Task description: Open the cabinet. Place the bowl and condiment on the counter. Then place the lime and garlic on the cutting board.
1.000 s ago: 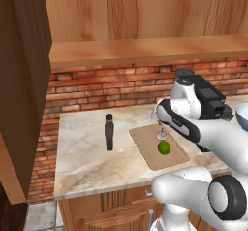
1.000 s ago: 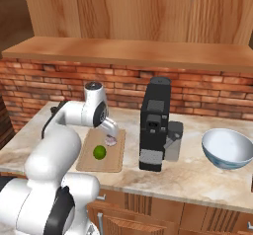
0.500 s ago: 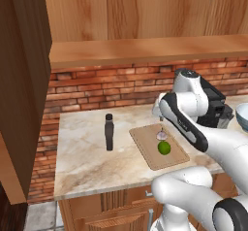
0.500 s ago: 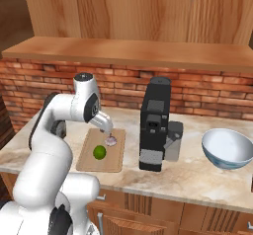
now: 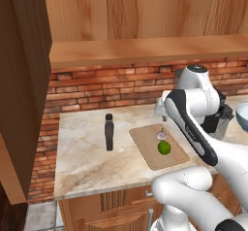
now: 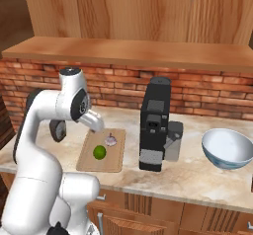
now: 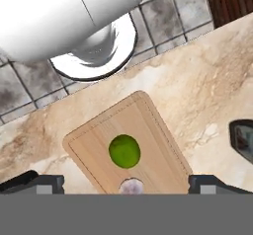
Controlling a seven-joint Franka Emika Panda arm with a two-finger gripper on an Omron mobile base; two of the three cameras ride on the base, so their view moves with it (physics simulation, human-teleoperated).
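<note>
Two dark fingertips (image 7: 34,182) of the tool (image 7: 126,184) stand wide apart, released, grasping nothing, above the garlic (image 7: 131,185) and lime (image 7: 124,151) on the light-wood cutting board (image 7: 89,145). From the right, a black coffee machine (image 6: 155,125) and the white-and-blue bowl (image 6: 228,148) stand on the beige worktop (image 6: 197,172). From the left, the dark condiment bottle (image 5: 109,132) stands upright beside the board, near the open brown cabinet door (image 5: 22,89).

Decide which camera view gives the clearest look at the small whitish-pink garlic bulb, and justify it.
The right base view: the small whitish-pink garlic bulb sits fully visible on the light-wood cutting board, beside the bright green lime. The left base view shows it close under the arm. The hand view cuts it off at the bottom edge.
</note>
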